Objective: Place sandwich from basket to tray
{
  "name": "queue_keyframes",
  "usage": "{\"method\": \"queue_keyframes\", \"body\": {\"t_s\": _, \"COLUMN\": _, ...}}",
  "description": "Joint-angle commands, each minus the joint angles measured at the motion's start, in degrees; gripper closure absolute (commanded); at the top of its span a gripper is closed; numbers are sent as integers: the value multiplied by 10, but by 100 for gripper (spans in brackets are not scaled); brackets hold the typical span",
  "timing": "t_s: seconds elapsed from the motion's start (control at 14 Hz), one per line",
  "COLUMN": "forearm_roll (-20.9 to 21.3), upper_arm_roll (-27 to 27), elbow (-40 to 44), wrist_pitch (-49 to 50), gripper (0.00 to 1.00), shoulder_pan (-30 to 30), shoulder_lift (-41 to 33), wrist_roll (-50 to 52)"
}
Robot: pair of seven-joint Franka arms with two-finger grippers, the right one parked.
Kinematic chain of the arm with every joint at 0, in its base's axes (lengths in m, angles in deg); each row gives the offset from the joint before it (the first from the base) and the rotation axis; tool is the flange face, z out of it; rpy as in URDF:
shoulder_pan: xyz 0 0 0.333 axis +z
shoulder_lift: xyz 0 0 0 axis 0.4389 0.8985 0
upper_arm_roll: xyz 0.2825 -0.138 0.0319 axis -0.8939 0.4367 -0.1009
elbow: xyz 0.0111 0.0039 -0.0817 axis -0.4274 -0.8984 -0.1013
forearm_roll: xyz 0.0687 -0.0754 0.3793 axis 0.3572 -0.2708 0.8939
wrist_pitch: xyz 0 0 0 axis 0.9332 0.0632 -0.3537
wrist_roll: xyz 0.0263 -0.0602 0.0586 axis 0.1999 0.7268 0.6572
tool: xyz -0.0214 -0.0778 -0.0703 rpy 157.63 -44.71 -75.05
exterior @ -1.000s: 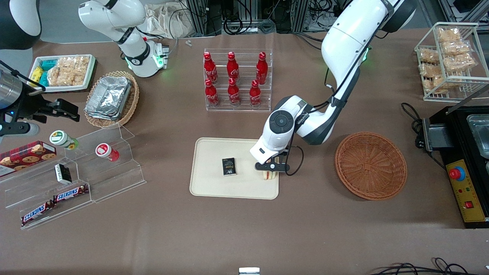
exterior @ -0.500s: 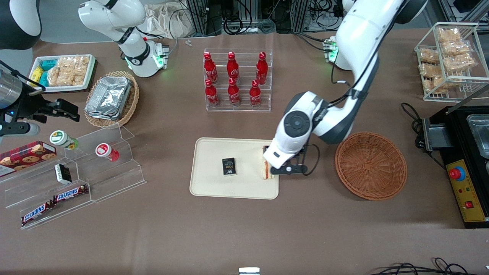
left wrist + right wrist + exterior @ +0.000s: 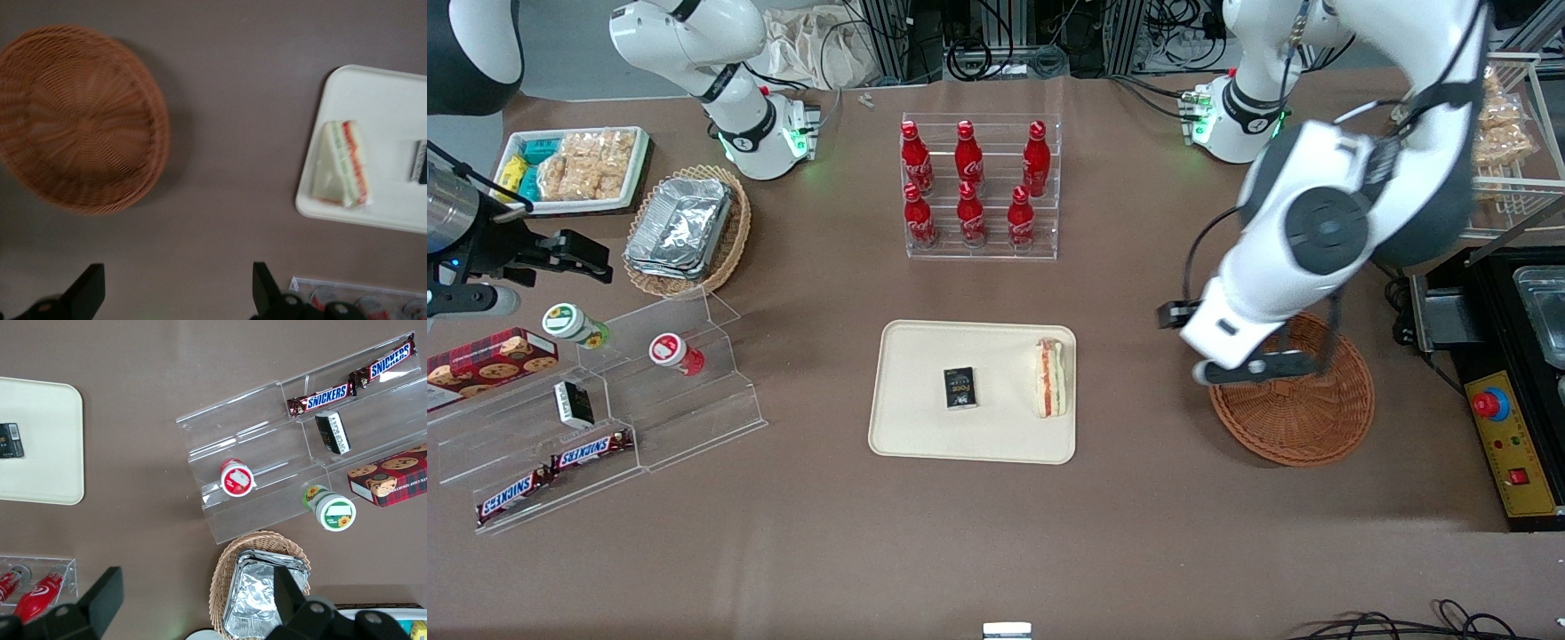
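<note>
Sandwich (image 3: 1050,377) lies flat on the tray (image 3: 925,427), at the tray edge nearest the basket (image 3: 1307,427), filling stripes visible along one side. Small black packet (image 3: 959,388) sits on the tray too, apart from the sandwich, toward the parked arm's end. Gripper (image 3: 1249,371) hangs above the basket rim closest to the tray, fingers (image 3: 87,290) spread apart, grasping nothing. Basket holds nothing and rests on the brown surface (image 3: 996,533), well apart from the tray.

Brown table (image 3: 996,533) carries tray (image 3: 925,436), basket (image 3: 1303,427), gripper (image 3: 1258,372) above.
</note>
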Motion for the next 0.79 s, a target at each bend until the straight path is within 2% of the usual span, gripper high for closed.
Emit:
{"method": "queue_keyframes", "body": {"t_s": 0.0, "forearm_roll": -3, "upper_arm_roll": 4, "elbow": -2, "wrist_pitch": 46, "gripper": 1, "shoulder_pan": 61, "shoulder_lift": -46, "wrist_roll": -21}}
{"method": "queue_keyframes", "body": {"t_s": 0.21, "forearm_roll": -1, "upper_arm_roll": 3, "elbow": -2, "wrist_pitch": 80, "gripper": 0, "shoulder_pan": 116, "shoulder_lift": -67, "wrist_roll": -37}}
{"method": "queue_keyframes", "body": {"t_s": 0.36, "forearm_roll": 36, "upper_arm_roll": 2, "elbow": -3, "wrist_pitch": 82, "gripper": 0, "shoulder_pan": 127, "shoulder_lift": -74, "wrist_roll": -200}}
{"method": "queue_keyframes", "body": {"t_s": 0.43, "forearm_roll": 41, "upper_arm_roll": -2, "elbow": -1, "wrist_pitch": 85, "gripper": 0, "shoulder_pan": 128, "shoulder_lift": -74, "wrist_roll": -260}}
{"method": "queue_keyframes", "body": {"t_s": 0.71, "forearm_roll": 40, "upper_arm_roll": -16, "elbow": 3, "wrist_pitch": 83, "gripper": 0, "shoulder_pan": 128, "shoulder_lift": -72, "wrist_roll": -251}}
